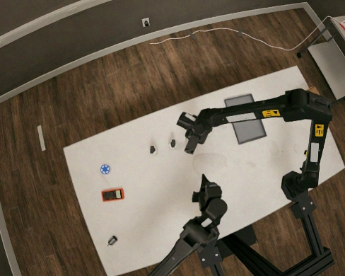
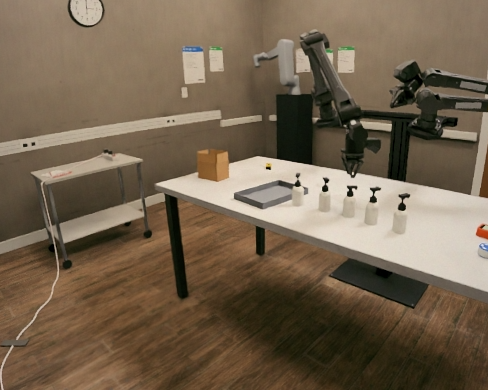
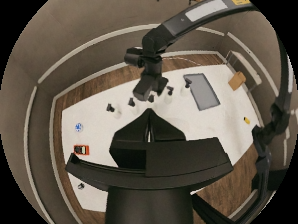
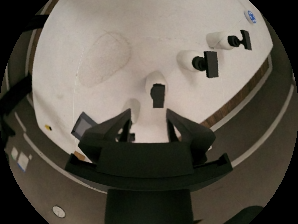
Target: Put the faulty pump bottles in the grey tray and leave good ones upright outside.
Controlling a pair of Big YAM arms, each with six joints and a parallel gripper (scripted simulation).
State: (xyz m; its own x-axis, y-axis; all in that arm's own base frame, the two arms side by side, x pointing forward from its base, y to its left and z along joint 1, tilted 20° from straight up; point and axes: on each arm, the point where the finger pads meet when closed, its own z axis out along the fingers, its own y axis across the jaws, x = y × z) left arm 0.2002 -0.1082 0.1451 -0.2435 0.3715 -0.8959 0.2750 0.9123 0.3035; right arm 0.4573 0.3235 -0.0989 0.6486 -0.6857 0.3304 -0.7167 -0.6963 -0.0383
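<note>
Five white pump bottles with black heads stand upright in a row on the white table: [image 2: 297, 191], [image 2: 324, 196], [image 2: 349, 202], [image 2: 372, 207], [image 2: 400, 215]. The grey tray [image 2: 269, 193] lies empty next to the first bottle. My right gripper [image 2: 353, 170] hangs open, fingers pointing down, a little above the middle bottle's pump head. In the right wrist view that bottle [image 4: 156, 96] sits between the open fingers. My left gripper [image 2: 396, 97] is shut and empty, raised high above the table. In the overhead view the right arm hides three bottles; two [image 1: 153, 149] [image 1: 172, 143] show.
A cardboard box [image 2: 213, 164] stands at the table's far end beyond the tray. An orange device [image 1: 112, 194], a blue-and-white roll [image 1: 104, 169] and a small black item [image 1: 112, 240] lie at the other end. A small yellow item [image 2: 268, 165] lies behind the tray.
</note>
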